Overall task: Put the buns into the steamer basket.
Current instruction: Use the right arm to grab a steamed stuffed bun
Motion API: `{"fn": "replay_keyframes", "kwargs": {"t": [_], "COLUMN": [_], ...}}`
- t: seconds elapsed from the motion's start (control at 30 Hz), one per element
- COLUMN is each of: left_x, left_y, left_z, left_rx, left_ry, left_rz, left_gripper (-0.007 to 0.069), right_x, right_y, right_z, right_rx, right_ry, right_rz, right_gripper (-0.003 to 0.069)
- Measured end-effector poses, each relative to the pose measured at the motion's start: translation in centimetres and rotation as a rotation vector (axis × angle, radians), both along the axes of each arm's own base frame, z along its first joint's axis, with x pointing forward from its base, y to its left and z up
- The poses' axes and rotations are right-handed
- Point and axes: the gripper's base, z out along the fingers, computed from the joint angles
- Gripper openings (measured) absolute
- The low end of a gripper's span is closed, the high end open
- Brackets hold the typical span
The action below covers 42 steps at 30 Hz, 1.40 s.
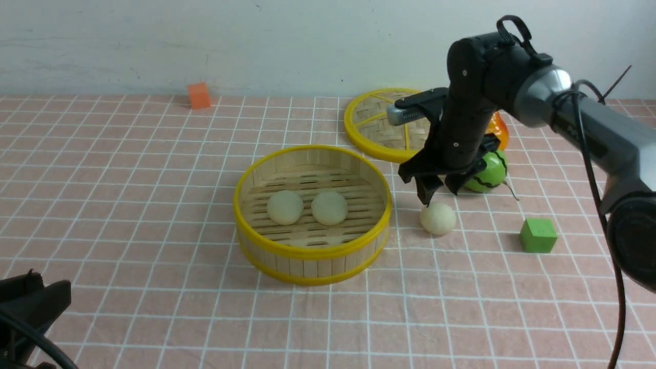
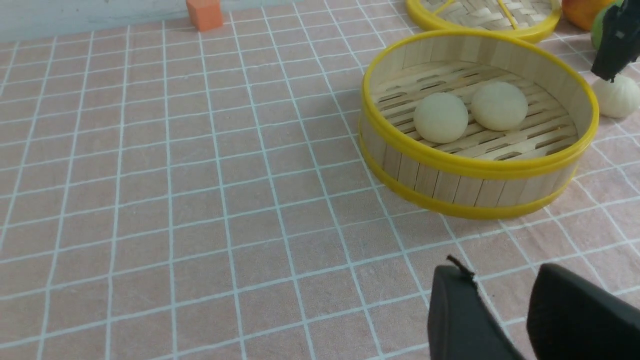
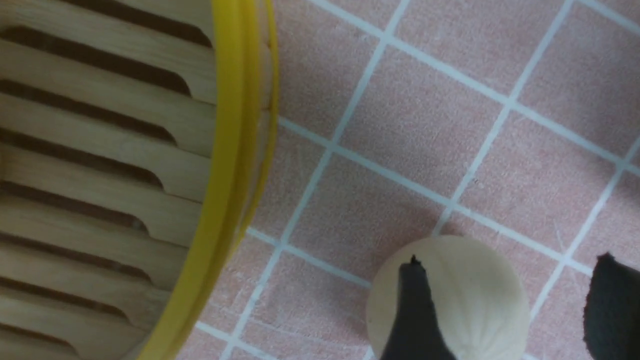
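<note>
**Third bun** (image 1: 437,218): lies on the checked cloth (image 1: 154,205), outside the steamer basket (image 1: 311,252) and just beside its wall, on my right-hand side. The other 2 buns (image 1: 285,207) sit side by side on the slatted floor inside; I cannot tell whether they touch.

**Judged properties:** light, round and smooth with faint pleats, and probably soft. It may roll or squirt away if pinched off-centre, and dent if squeezed hard.

**Best hold, in my judgement:** across the widest girth, 1 finger on each side, closed gently.

**My right pincer** (image 1: 439,195): hangs just above this bun with jaws apart, holding nothing. In the right wrist view 1 finger crosses the bun's face and the other stands clear beside it, so the straddle looks slightly off-centre.

**My left pincer** (image 2: 505,320): hangs high at the near left, well apart from the basket, with fingers a little apart and empty.

**Surroundings:** flat woven lid (image 1: 374,118) and green melon toy (image 1: 487,174) behind; green cube (image 1: 538,236) to the right.

**Stage:** 2 of 3 placed; last pickup not yet made.
</note>
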Motion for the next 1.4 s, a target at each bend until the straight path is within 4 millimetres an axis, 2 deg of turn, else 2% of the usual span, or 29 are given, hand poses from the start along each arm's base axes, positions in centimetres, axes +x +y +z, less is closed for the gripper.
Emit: {"fn": "replay_keyframes", "kwargs": {"t": [0.2, 0.4, 0.5, 0.7, 0.8, 0.87, 0.97, 1.03, 1.13, 1.2, 1.3, 1.37, 1.4], "left_x": [0.0, 0.0, 0.0, 0.0, 0.0, 0.0, 0.0, 0.0, 0.0, 0.0, 0.0, 0.0, 0.0], "left_y": [0.0, 0.0, 0.0, 0.1, 0.1, 0.1, 0.1, 0.1, 0.1, 0.1, 0.1, 0.1, 0.1], "left_z": [0.0, 0.0, 0.0, 0.0, 0.0, 0.0, 0.0, 0.0, 0.0, 0.0, 0.0, 0.0, 0.0], "left_rx": [0.01, 0.012, 0.013, 0.019, 0.019, 0.019, 0.02, 0.02, 0.02, 0.02, 0.02, 0.02, 0.02], "left_ry": [-0.005, -0.007, -0.007, -0.01, -0.01, -0.01, -0.01, -0.01, -0.01, -0.01, -0.01, -0.01, -0.01], "left_rz": [0.0, 0.001, 0.001, 0.001, 0.001, 0.001, 0.001, 0.001, 0.001, 0.001, 0.001, 0.001, 0.001], "left_gripper": [0.0216, 0.0216, 0.0216, 0.0216, 0.0217, 0.0217, 0.0217, 0.0217, 0.022, 0.0221, 0.0227, 0.0228, 0.0228], "right_x": [0.2, 0.2, 0.2, -0.8, -1.4, -1.7, -2.2, -2.3, -2.2, -2.2, -1.9, -1.8, -1.8], "right_y": [0.1, 0.3, 0.2, -0.1, -0.3, -0.5, -0.5, -0.6, -0.5, -0.5, -0.5, -0.5, -0.5], "right_z": [-1.8, -1.8, -1.7, 2.7, 3.6, 2.8, 0.1, -1.0, -2.8, -2.9, -2.4, -1.8, -1.8], "right_rx": [-0.011, 0.011, 0.009, 0.03, 0.028, 0.016, -0.011, -0.025, -0.045, -0.053, -0.066, -0.068, -0.068], "right_ry": [0.033, 0.039, 0.036, -0.037, -0.044, -0.015, 0.063, 0.085, 0.116, 0.115, 0.093, 0.081, 0.079], "right_rz": [0.0, -0.003, -0.006, -0.005, -0.005, -0.005, -0.003, -0.002, 0.002, 0.006, 0.03, 0.043, 0.043], "right_gripper": [0.0427, 0.0363, 0.0367, 0.0482, 0.0519, 0.0528, 0.051, 0.0486, 0.0384, 0.0318, 0.012, 0.0038, 0.0027]}}
